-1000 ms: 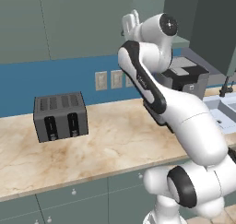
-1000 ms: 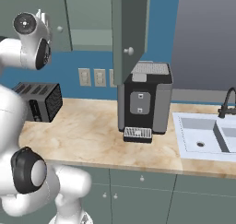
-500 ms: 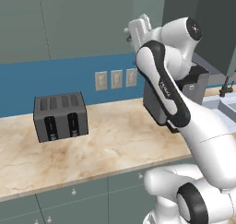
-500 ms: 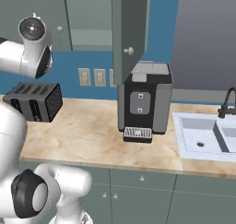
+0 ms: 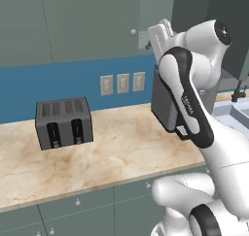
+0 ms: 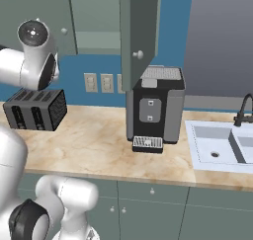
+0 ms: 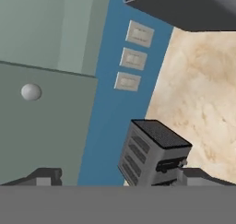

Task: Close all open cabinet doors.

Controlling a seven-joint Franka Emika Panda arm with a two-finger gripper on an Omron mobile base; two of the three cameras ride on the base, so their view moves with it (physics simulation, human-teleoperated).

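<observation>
Overhead, the open cabinet door (image 6: 140,34) hangs upright, edge toward the room; fingers (image 7: 115,177) spread, empty.

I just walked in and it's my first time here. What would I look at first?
Probably the big white robot arm rising in front of the counter. Next, the open cabinet door sticking out edge-on above the black coffee machine. A dark toaster sits on the counter by the blue wall, left of the machine.
</observation>
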